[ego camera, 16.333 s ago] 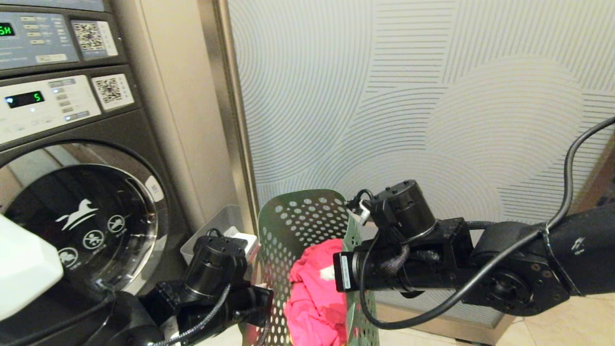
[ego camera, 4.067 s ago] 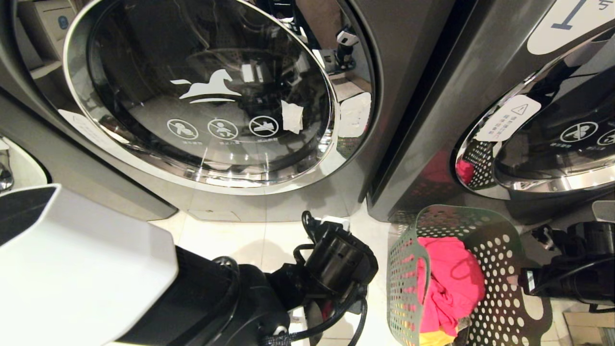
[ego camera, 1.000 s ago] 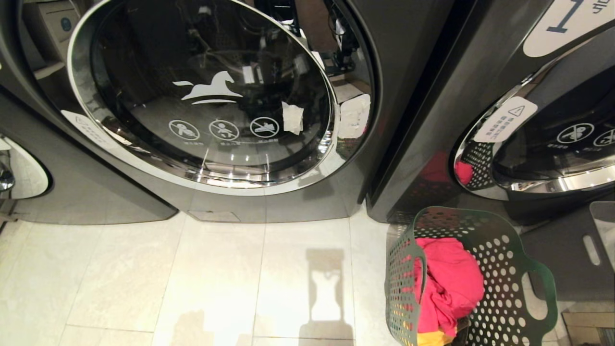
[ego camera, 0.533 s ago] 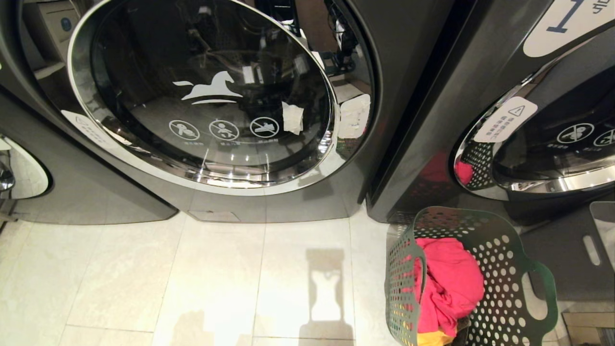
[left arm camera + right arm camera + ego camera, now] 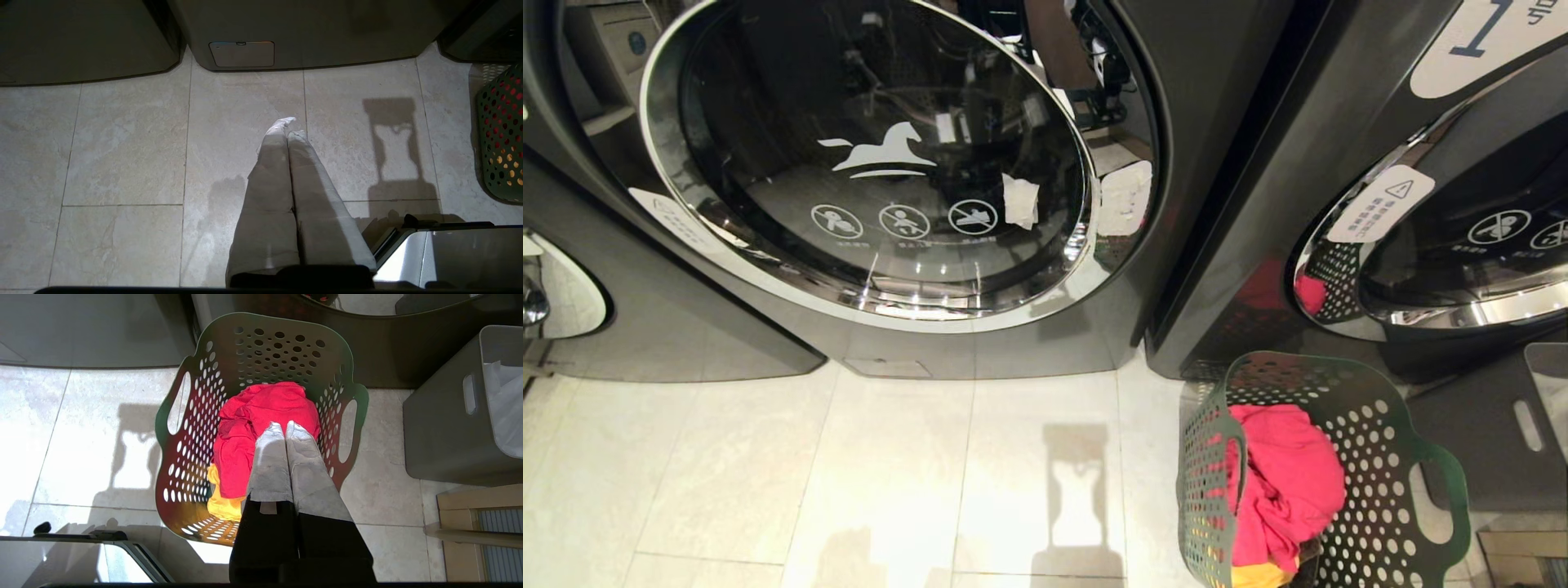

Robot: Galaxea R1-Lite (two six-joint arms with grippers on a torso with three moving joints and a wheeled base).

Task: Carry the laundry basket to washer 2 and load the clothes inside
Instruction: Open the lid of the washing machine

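Observation:
The green perforated laundry basket stands on the floor tiles at the lower right, in front of the right-hand washer. It holds red clothes over a yellow garment. The washer straight ahead has its round glass door shut, and its number does not show. My right gripper hangs shut and empty above the red clothes in the basket. My left gripper is shut and empty over bare tiles, with the basket off to its side. Neither arm appears in the head view.
The machine on the right bears a 1 and its door is also shut. A grey bin with a white liner stands beside the basket, on the side away from the middle washer. Part of my base shows near the left gripper.
About four seconds ago both arms were at the basket in the head view; now they are out of it and the basket stands alone. Nothing has shifted over the last second.

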